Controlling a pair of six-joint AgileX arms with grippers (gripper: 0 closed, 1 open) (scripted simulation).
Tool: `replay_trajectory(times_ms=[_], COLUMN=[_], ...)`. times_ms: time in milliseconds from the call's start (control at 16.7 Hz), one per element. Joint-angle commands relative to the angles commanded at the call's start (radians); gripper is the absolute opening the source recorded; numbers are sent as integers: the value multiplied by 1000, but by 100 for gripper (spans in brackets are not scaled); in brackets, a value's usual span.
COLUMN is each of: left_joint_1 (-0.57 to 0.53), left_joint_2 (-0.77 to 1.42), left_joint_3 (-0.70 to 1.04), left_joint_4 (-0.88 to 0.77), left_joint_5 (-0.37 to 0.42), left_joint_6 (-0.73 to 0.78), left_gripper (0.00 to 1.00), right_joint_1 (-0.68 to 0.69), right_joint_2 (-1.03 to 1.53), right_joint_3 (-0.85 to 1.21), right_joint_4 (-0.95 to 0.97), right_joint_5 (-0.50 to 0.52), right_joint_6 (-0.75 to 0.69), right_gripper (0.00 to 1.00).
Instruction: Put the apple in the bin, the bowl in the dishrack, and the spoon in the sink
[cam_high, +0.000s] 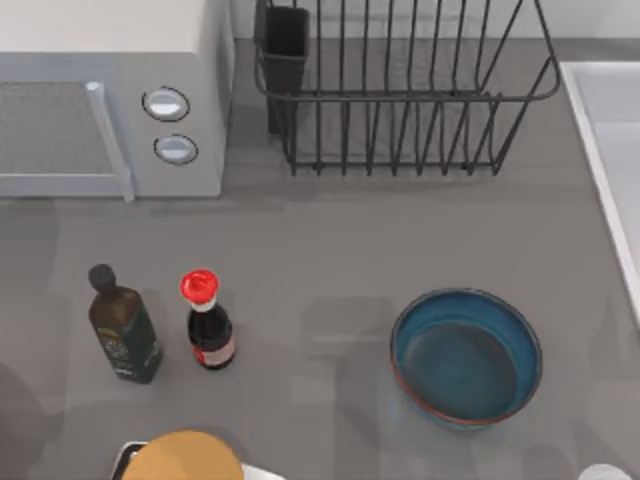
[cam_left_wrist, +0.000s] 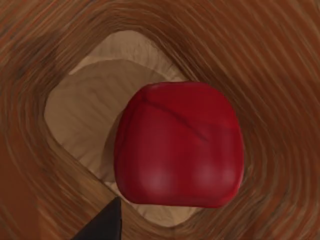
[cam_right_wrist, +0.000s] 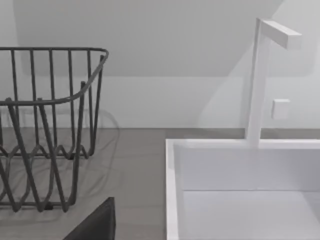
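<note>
The apple (cam_left_wrist: 179, 147) is seen in the left wrist view, lying inside a woven brown bin (cam_left_wrist: 260, 60) against its pale inner bottom, with a dark tip of the left gripper at the edge of that view; whether the left gripper is open or closed cannot be told, and no grip on the apple is seen. In the top view a smooth, rounded tan object is seen at the table's near edge, left of centre. The bowl (cam_high: 466, 357) stands upright on the grey table (cam_high: 330, 240), right of centre and well apart from the dishrack (cam_high: 400, 90), which is placed at the far side with its dark cup (cam_high: 286, 45) at its left corner. The sink (cam_high: 612, 150) is set at the table's right edge, just beside the dishrack. In the right wrist view the dishrack (cam_right_wrist: 45, 125) and the sink (cam_right_wrist: 240, 185) with its white tap (cam_right_wrist: 262, 75) are seen side by side; only a dark tip of the right gripper is caught there, so its opening cannot be told. A microwave (cam_high: 110, 100) is at the far left, and a green bottle (cam_high: 123, 325) and a red-capped bottle (cam_high: 208, 322) stand side by side in front of it.
</note>
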Motion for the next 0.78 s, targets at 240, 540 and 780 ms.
replay_trajectory(times_ms=[240, 540, 780], left_joint_1=[-1, 6, 13], left_joint_2=[-4, -123, -317], left_joint_3=[1, -15, -78], left_joint_4=[4, 108, 272], left_joint_5=[3, 70, 159], left_joint_6=[-9, -211, -561], left_gripper=[100, 100, 100], right_joint_1=[0, 0, 0], right_joint_2=[0, 0, 0], right_joint_3=[0, 0, 0], right_joint_4=[0, 0, 0], right_joint_5=[0, 0, 0], right_joint_6=[0, 0, 0], right_gripper=[100, 100, 100])
